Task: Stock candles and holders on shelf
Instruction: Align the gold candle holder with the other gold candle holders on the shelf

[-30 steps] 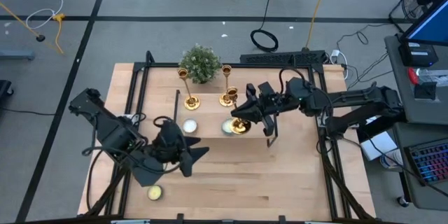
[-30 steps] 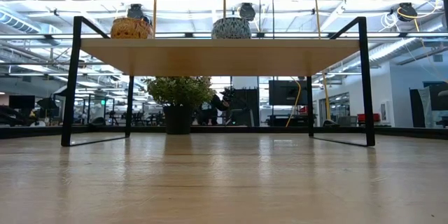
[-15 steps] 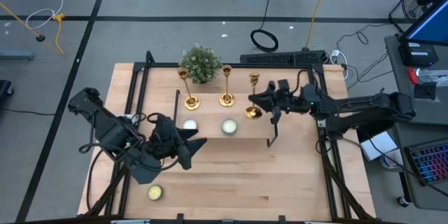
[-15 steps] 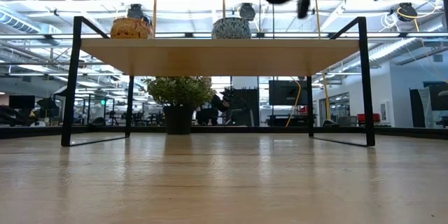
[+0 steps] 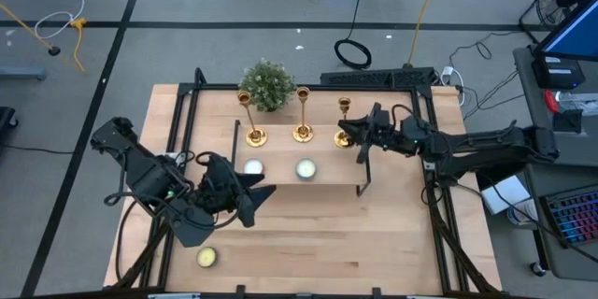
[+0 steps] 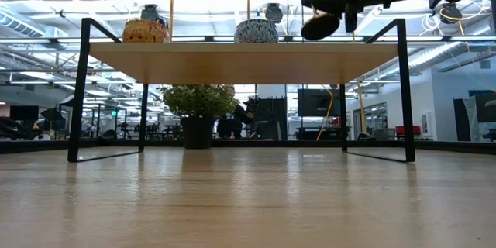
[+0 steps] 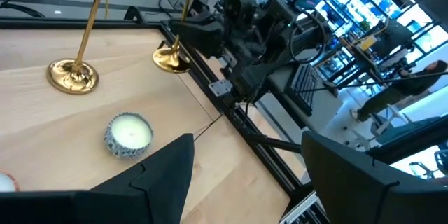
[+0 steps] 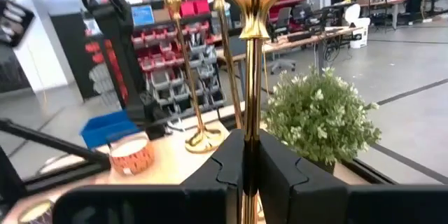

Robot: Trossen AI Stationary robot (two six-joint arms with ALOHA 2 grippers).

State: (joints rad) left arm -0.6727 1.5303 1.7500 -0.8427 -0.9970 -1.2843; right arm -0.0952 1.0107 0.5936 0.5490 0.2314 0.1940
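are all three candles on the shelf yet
No: in the high view two candles sit on the shelf, while the third candle lies on the table near the front edge.

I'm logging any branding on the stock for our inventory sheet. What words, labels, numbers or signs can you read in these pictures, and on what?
None can be read.
The candles show patterned sides but no legible label.
The gold holders and the one in the right gripper are plain.
The shelf bears no marking.
The screens and bins in the room behind are too blurred to read.
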